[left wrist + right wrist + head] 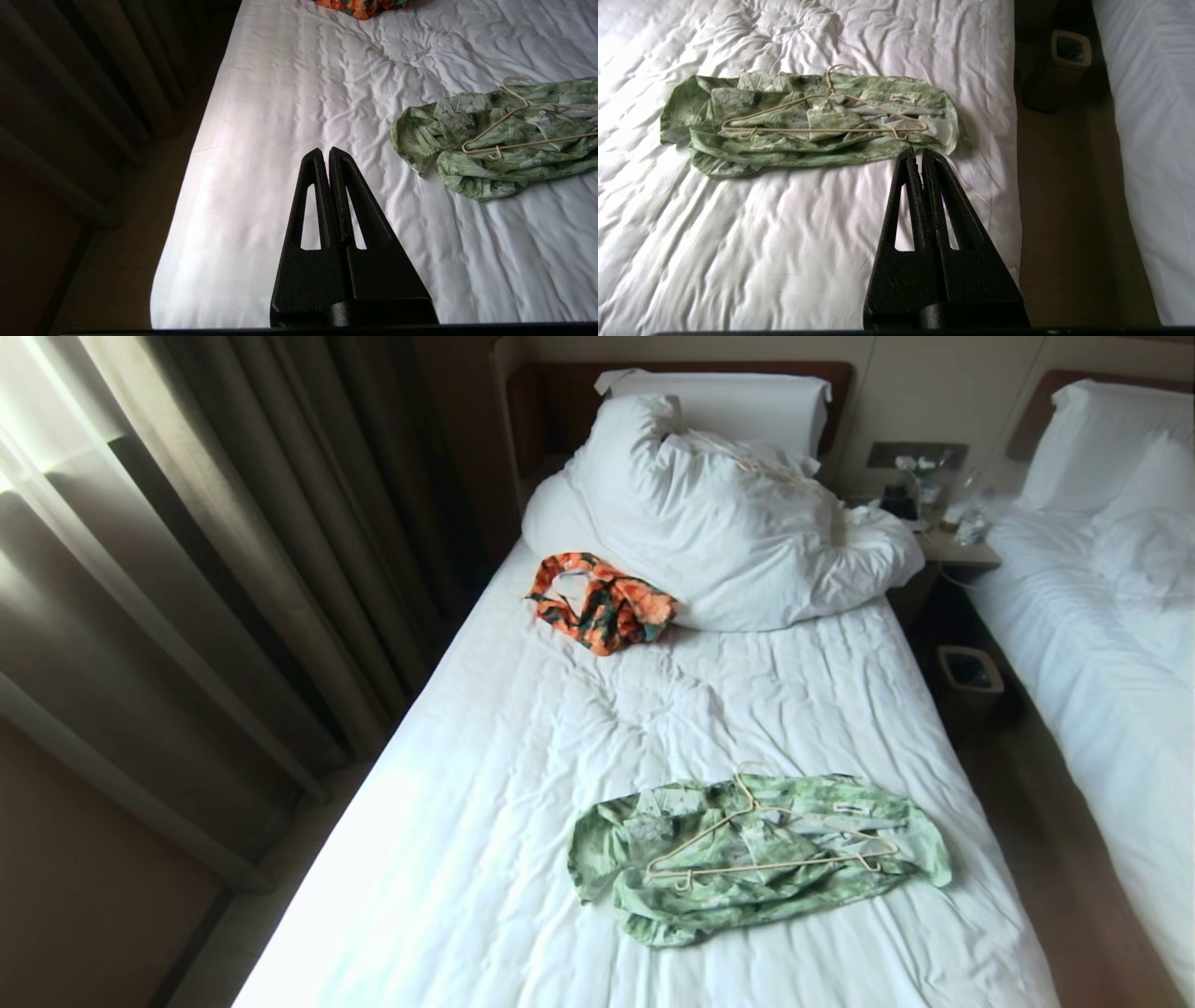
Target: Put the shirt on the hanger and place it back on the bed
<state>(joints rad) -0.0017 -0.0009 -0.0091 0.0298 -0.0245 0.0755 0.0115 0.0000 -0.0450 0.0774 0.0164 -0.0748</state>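
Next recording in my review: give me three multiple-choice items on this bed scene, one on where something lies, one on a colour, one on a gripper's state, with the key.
1. Where does the hanger lie?
A. on top of the shirt
B. on the pillow
C. on the floor

2. What colour is the crumpled garment next to the duvet?
A. blue and white
B. orange and dark green
C. plain black

3. How are the left gripper and right gripper?
A. both wide open
B. one holds the hanger
C. both shut and empty

Key: 1 A, its wire frame rests across the green fabric on the bed. 2 B, the floral print shows those colours. 3 C, in each wrist view the fingers meet above bare sheet.
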